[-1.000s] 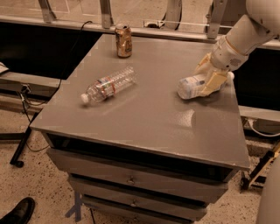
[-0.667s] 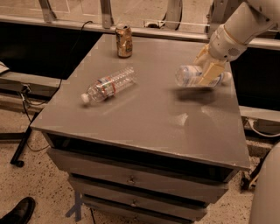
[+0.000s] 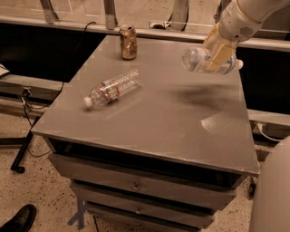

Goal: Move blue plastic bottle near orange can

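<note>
The blue plastic bottle (image 3: 199, 60) hangs on its side in the air above the right rear of the grey table (image 3: 154, 113), its shadow on the top below it. My gripper (image 3: 218, 53) comes down from the upper right and is shut on the bottle near its white-capped end. The orange can (image 3: 128, 42) stands upright at the back of the table, well to the left of the held bottle.
A slimmer ribbed clear bottle (image 3: 112, 87) with a red-and-blue label lies on its side at the table's left middle. Drawers (image 3: 136, 186) sit under the table top. A rail with metal posts (image 3: 108, 13) runs behind. A shoe (image 3: 18, 219) is at bottom left.
The blue bottle lay on the table at the right. My gripper has lifted it off the top and carried it up and slightly left.
</note>
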Motion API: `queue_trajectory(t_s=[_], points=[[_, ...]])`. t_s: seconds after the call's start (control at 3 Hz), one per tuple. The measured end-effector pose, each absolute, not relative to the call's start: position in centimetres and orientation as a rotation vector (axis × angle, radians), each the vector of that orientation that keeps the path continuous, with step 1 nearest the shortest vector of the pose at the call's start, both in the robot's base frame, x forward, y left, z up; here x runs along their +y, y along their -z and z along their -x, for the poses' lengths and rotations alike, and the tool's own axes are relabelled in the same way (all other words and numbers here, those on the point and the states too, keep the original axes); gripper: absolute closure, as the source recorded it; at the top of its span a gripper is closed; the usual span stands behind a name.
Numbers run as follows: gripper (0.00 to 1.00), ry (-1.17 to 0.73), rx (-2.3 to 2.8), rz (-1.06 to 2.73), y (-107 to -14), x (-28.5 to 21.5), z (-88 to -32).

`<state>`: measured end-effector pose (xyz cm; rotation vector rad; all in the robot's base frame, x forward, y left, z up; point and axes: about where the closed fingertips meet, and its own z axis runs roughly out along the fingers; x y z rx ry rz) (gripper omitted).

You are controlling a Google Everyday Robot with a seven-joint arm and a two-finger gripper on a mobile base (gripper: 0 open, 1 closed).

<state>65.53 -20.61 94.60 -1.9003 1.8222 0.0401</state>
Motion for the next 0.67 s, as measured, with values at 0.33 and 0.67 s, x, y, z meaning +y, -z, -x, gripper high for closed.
queue_trajectory(t_s=[0.33,0.67], points=[[1.00,-0.057,1.810,1.862,-94.6,-20.0,-66.3],[1.00,-0.043,1.823,1.749,-95.4,-18.1,-71.0]])
